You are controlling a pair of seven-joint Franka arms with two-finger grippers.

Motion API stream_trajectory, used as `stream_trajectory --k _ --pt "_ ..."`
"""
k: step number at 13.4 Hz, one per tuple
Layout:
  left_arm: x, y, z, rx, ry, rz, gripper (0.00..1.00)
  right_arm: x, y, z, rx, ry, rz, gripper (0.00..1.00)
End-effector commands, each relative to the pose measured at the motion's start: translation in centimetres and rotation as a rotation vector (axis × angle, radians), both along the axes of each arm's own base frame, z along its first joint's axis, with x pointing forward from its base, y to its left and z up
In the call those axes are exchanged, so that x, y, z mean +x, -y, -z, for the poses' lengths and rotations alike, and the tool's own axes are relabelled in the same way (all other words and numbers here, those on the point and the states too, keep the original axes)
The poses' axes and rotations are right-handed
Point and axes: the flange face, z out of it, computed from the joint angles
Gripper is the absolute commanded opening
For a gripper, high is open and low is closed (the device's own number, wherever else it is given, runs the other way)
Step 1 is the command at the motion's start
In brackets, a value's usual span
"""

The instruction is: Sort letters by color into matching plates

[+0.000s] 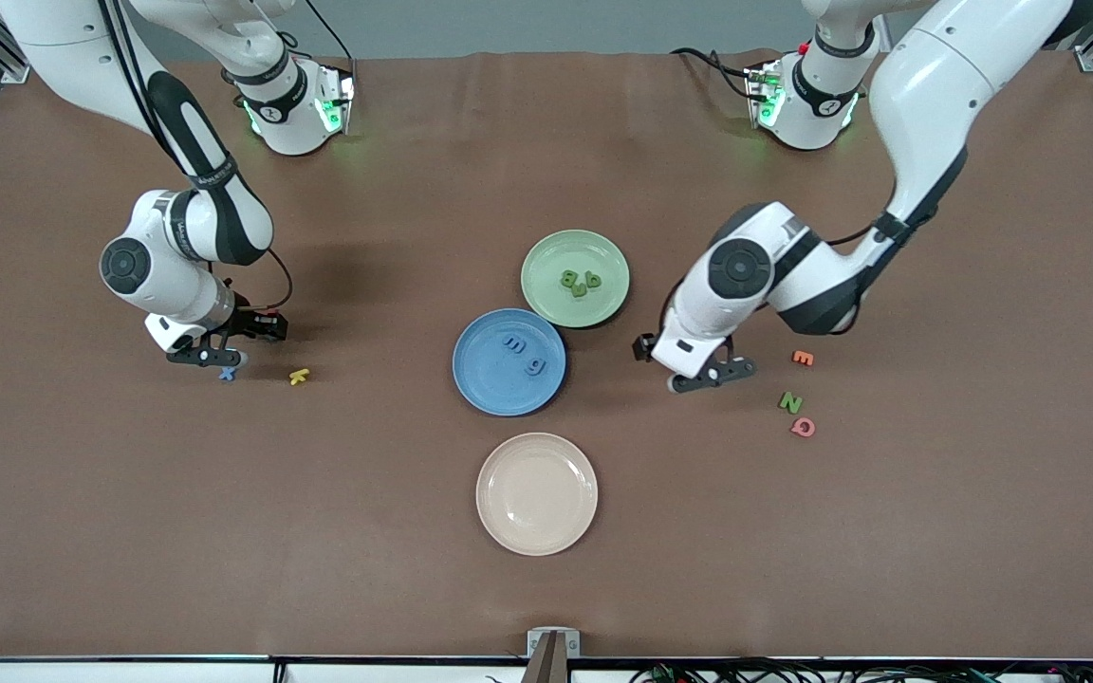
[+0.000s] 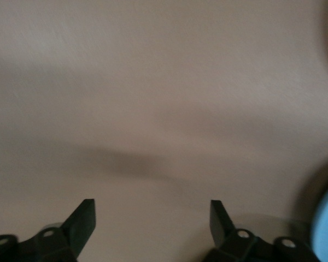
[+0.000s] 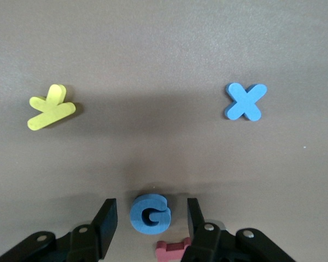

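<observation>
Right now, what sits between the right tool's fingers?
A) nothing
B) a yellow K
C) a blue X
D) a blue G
D: the right wrist view shows the open right tool straddling the blue G on the table, not yet gripped; the X and the K lie apart.

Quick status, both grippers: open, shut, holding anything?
Left gripper: open, empty, over bare table beside the blue plate.
Right gripper: open, fingers either side of the blue G, not closed on it.

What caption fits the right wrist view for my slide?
Right gripper open around a blue G, with a blue X and yellow letter on the table.
</observation>
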Motion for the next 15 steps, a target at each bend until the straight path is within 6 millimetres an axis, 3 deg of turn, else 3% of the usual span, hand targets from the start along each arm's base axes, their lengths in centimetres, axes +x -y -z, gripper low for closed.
stream_trajectory --k 1,8,12,15 --pt "1.0 -3.0 -0.5 0.017 0.016 0.143 0.9 -0.9 0.0 0.1 -0.011 0.017 0.008 0.6" --pt "4.3 -11.6 -0.1 -0.008 0.024 0.462 0.86 -0.8 -0.1 0.2 -0.014 0.043 0.004 0.58" --pt "5.4 -17.4 1.3 0.026 0.026 0.579 0.85 -1.1 -0.2 0.4 -0.017 0.047 0.026 0.57" --pt "5.5 -18.1 2.9 0.035 0.023 0.603 0.8 -1.4 -0.1 0.6 -0.019 0.048 0.028 0.56"
